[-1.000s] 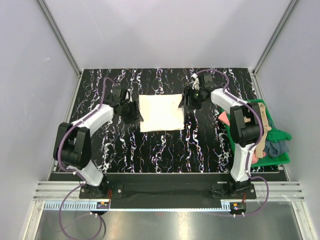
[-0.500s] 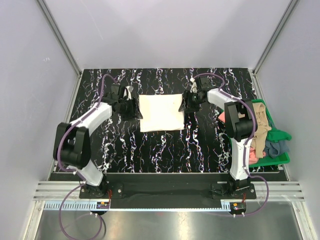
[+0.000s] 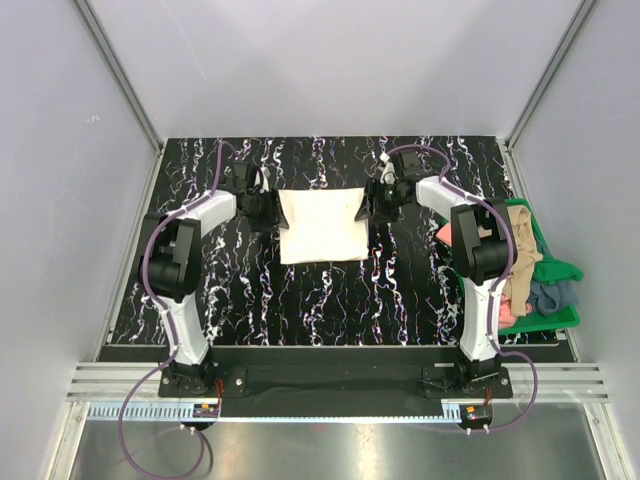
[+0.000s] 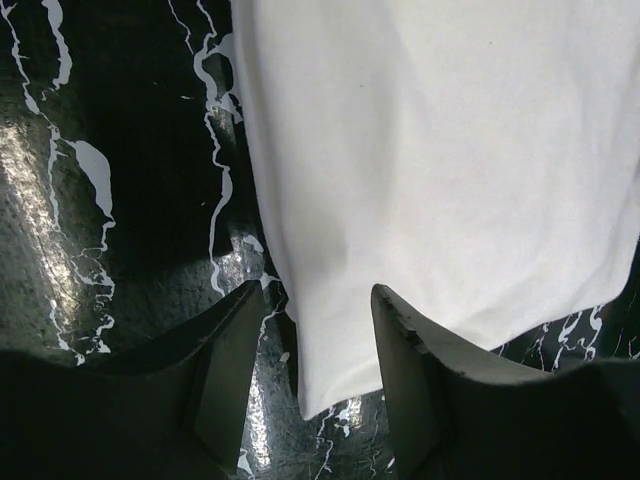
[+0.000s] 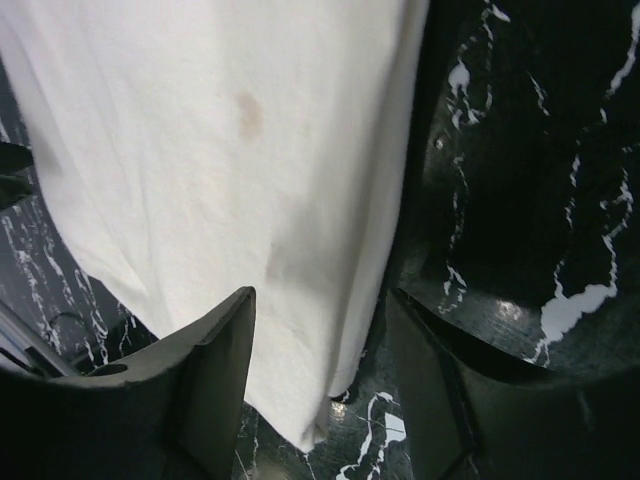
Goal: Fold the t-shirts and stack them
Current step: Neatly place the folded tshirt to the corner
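Observation:
A cream t-shirt (image 3: 321, 225) lies folded into a flat rectangle on the black marbled table (image 3: 330, 300). My left gripper (image 3: 268, 210) is at its left edge, jaws open astride the edge of the cloth (image 4: 400, 180). My right gripper (image 3: 372, 205) is at its right edge, jaws open astride that edge of the cloth (image 5: 230, 160). Neither pair of jaws is pressed on the cloth. Tan (image 3: 520, 262), salmon-pink (image 3: 445, 233) and grey-blue (image 3: 552, 295) shirts lie heaped in the bin at the right.
A green plastic bin (image 3: 567, 270) sits at the table's right edge beside the right arm. Grey walls close in the table on the left, back and right.
My left arm has swung inward and its gripper has moved up to the shirt's left edge. My right gripper has come down slightly at the right edge. The shirt has not moved.

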